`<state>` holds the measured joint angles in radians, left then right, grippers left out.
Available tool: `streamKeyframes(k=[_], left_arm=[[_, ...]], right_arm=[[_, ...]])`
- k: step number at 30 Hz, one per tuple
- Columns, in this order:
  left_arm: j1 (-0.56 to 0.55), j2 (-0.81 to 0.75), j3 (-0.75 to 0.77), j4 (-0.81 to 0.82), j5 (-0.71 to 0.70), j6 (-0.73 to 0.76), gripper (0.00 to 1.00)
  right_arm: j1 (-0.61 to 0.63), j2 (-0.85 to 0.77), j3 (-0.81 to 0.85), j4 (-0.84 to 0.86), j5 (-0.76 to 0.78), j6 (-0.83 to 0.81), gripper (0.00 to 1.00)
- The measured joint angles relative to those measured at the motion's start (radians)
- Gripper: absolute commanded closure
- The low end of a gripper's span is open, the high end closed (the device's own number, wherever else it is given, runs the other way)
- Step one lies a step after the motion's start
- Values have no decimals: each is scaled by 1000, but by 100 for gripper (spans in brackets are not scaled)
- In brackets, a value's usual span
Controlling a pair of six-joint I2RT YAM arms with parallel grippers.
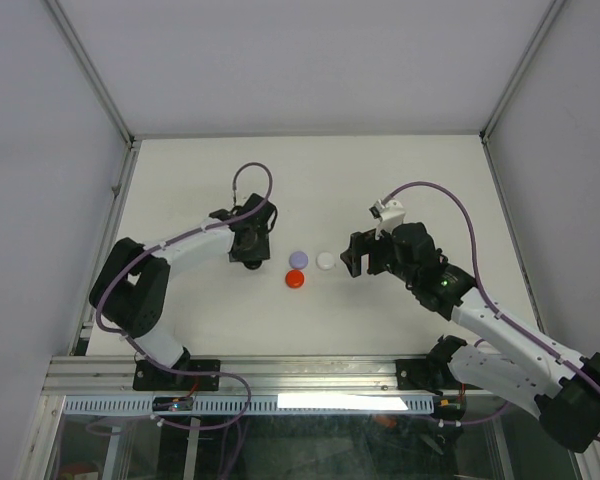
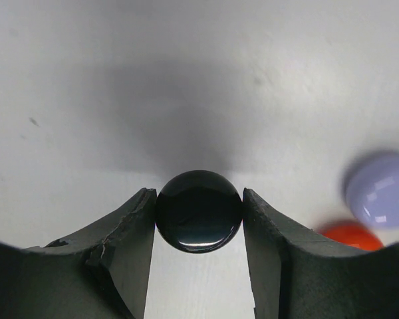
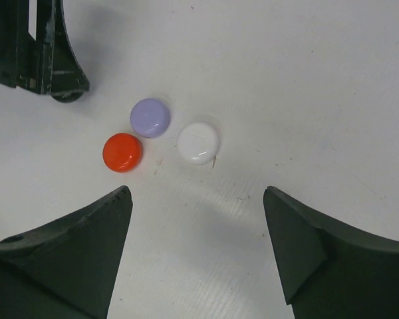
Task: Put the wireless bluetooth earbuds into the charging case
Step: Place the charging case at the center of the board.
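Note:
My left gripper (image 1: 250, 260) is shut on a glossy black round piece (image 2: 199, 211), which sits between its fingertips just above the white table. A lilac round piece (image 1: 299, 259), an orange one (image 1: 295, 279) and a white one (image 1: 326, 260) lie close together at the table's middle, just right of the left gripper. My right gripper (image 1: 352, 255) is open and empty, just right of the white piece (image 3: 199, 143). The lilac piece (image 3: 150, 117) and the orange piece (image 3: 122, 151) lie ahead of its jaws. I cannot tell which pieces are earbuds or case.
The white table (image 1: 380, 180) is walled by grey panels with metal frame posts at the back corners. The left gripper's fingers (image 3: 53, 60) show at the top left of the right wrist view. Purple cables loop over both arms.

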<state>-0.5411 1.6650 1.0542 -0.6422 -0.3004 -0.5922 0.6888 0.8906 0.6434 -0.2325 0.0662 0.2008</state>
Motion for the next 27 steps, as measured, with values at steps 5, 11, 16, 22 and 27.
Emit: streamKeyframes(k=[5, 11, 16, 22, 27], left_arm=[[-166, -48, -61, 12, 10, 43, 47], [-226, -50, -107, 21, 25, 64, 36], [-225, -52, -124, 25, 20, 4, 24], [-225, -78, -145, 11, 14, -148, 25], [-232, -91, -145, 9, 10, -257, 30]], right_arm=[[0, -15, 0, -17, 0, 12, 17], [0, -42, 0, -37, 2, 25, 17], [0, -59, 0, -63, 7, 32, 17], [0, -64, 0, -77, 10, 34, 17], [0, -60, 0, -77, 10, 34, 17]])
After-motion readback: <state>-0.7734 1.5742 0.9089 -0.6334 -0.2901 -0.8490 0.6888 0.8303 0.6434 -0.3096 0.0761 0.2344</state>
